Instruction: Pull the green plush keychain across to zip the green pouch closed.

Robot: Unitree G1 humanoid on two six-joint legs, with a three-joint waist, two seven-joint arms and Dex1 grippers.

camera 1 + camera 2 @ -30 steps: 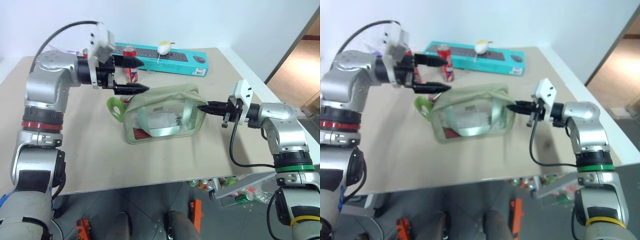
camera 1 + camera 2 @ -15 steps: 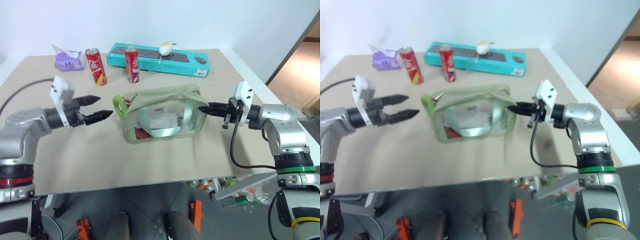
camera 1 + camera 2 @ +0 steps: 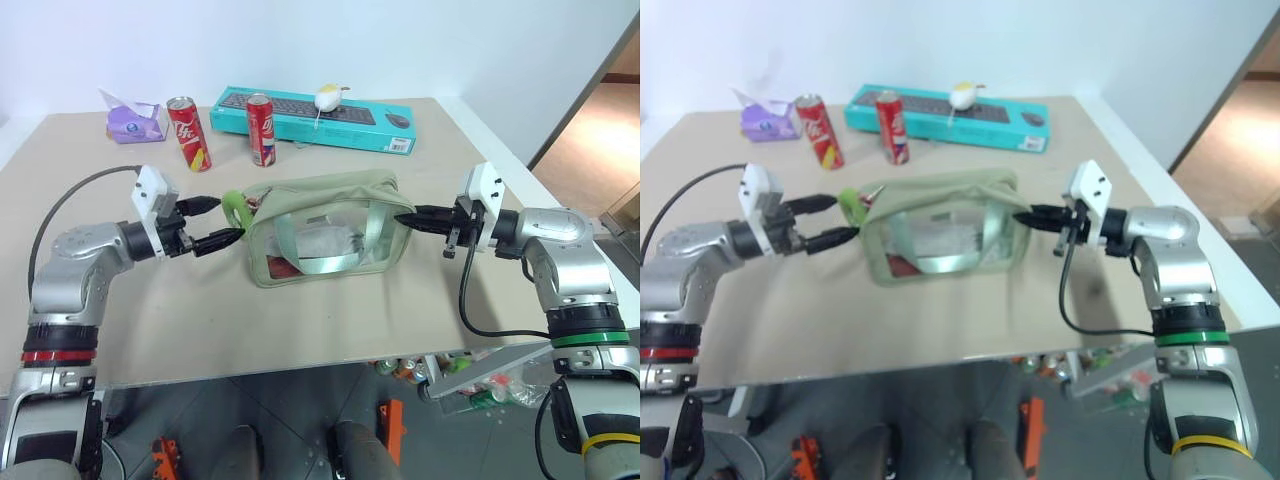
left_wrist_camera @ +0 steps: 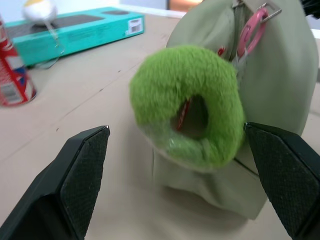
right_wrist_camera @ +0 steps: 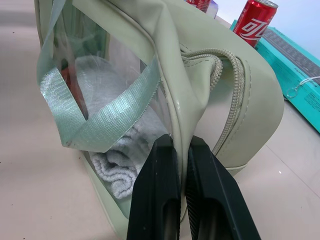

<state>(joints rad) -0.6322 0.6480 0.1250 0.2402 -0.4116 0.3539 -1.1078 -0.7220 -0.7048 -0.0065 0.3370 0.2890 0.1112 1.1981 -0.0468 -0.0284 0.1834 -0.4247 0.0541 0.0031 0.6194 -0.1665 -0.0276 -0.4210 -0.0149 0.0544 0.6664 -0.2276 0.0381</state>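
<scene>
The green pouch (image 3: 325, 230) lies in the middle of the table, its clear window facing me and a towel inside. The green plush keychain (image 4: 175, 80), a fuzzy lime ring, hangs at the pouch's left end by a pink clip (image 4: 250, 35). My left gripper (image 3: 226, 219) is level at that end and open, one finger on each side of the keychain (image 3: 234, 207) without touching it. My right gripper (image 3: 412, 217) is shut on the pouch's right end, pinching the fabric edge beside the zipper teeth (image 5: 227, 100).
Two red cans (image 3: 188, 133) (image 3: 262, 128) stand behind the pouch. A teal keyboard box (image 3: 320, 118) with a small white object (image 3: 328, 97) on it lies at the back, and a purple pack (image 3: 135, 120) at the back left. The table's front edge (image 3: 300, 365) is near.
My left arm came down from above the pouch, swung out to the left, then moved right until its open fingers flank the keychain. The right gripper and pouch stayed put.
</scene>
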